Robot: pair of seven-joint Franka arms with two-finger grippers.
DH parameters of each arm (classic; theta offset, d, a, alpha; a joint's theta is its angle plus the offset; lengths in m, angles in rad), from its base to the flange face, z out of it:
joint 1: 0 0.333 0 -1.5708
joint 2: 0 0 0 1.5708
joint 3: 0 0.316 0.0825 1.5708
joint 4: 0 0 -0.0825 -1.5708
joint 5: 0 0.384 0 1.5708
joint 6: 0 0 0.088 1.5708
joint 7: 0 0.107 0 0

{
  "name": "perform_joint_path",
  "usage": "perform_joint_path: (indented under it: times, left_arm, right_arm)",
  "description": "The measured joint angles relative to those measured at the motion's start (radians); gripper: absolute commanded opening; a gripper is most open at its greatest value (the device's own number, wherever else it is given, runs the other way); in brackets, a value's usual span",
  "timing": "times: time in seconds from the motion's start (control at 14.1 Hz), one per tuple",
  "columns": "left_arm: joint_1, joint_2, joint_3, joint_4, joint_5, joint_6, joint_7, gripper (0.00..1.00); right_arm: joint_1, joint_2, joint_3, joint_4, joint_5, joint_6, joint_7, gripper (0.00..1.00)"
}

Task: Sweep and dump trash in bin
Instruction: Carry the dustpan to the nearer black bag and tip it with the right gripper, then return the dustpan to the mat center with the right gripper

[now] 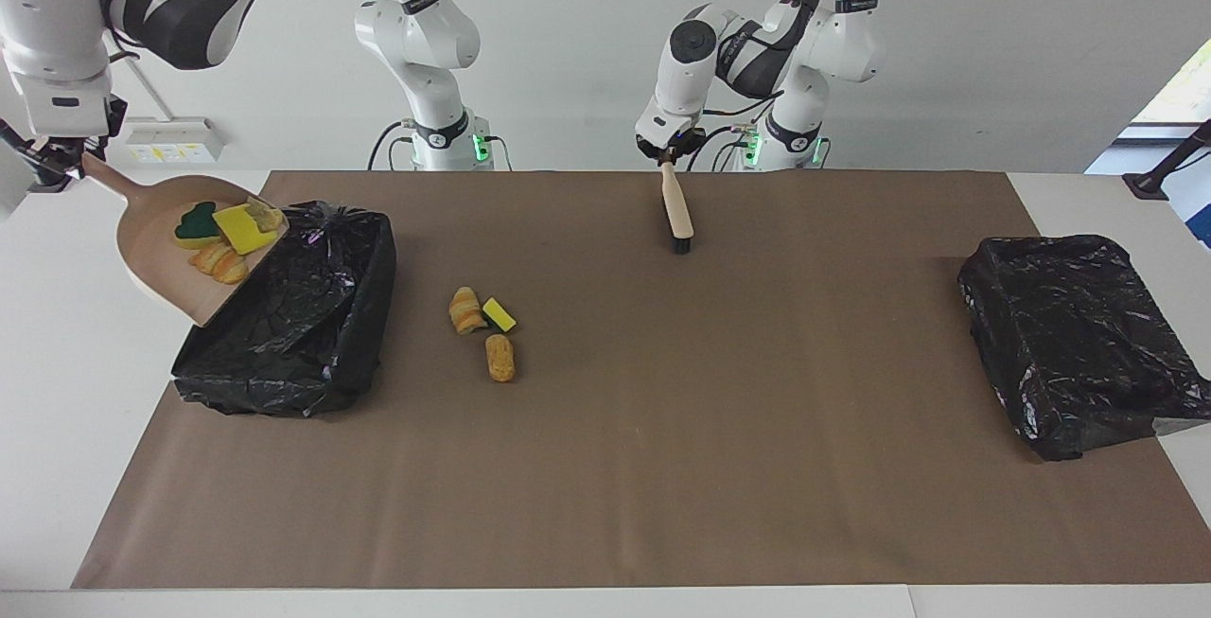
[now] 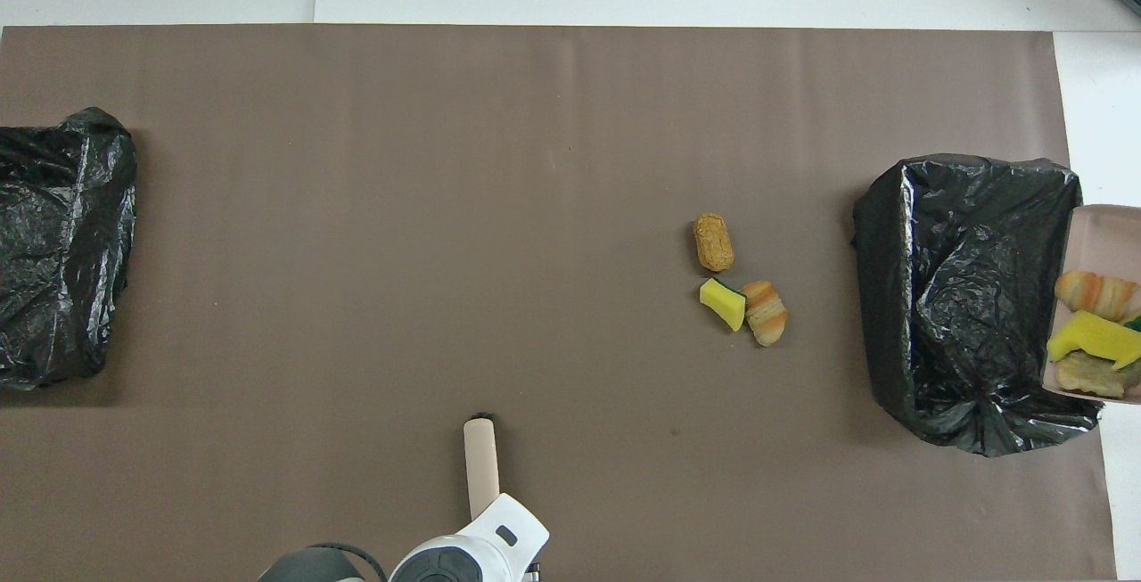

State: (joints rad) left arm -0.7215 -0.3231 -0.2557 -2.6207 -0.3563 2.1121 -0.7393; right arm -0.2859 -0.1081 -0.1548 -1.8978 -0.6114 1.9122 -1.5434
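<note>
**Right gripper (image 1: 59, 167) tips loaded dustpan at the bin**

The dustpan (image 1: 166, 254) handle is clamped, its lip tilted over the bin (image 1: 293, 334) edge. Four scraps (image 1: 222, 230) are carried; three scraps (image 1: 487, 329) lie beside the bin. A spill outside the rim is risked. Left gripper (image 1: 670, 156), clamped on the brush (image 1: 676, 211), sets it down.

Lighting: bright, even, diffuse; daylight window at facing view's edge. Shadows: soft, faint beside bin bags (image 1: 284, 334). Glare: specular highlights on black plastic. Focus: sharp throughout; no motion blur, no visible edge distortion.
</note>
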Motion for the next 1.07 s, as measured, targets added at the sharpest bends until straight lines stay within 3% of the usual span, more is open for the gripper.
perform_joint_path:
  times: [0.07, 0.14, 0.36, 0.85, 1.07]
  left_arm:
    - [0.003, 0.001, 0.001, 0.000, -0.002, -0.005, 0.022, 0.92]
    - [0.011, 0.002, 0.001, 0.001, -0.003, -0.011, 0.041, 1.00]
    - [0.052, 0.025, 0.005, 0.050, 0.004, -0.030, 0.075, 1.00]
    - [0.337, 0.114, 0.017, 0.438, 0.222, -0.225, 0.210, 1.00]
    - [0.464, 0.123, 0.021, 0.570, 0.263, -0.336, 0.347, 1.00]
  right_arm:
    - [0.004, 0.000, 0.000, -0.007, -0.021, 0.007, 0.000, 0.00]
    - [0.005, 0.000, 0.001, -0.016, -0.040, 0.018, 0.000, 0.00]
    - [0.018, 0.000, 0.005, -0.033, -0.097, 0.037, -0.001, 0.00]
    - [0.057, 0.000, 0.008, -0.025, -0.193, 0.037, -0.002, 0.00]
    - [0.057, -0.003, 0.010, 0.032, -0.200, 0.020, -0.055, 0.00]
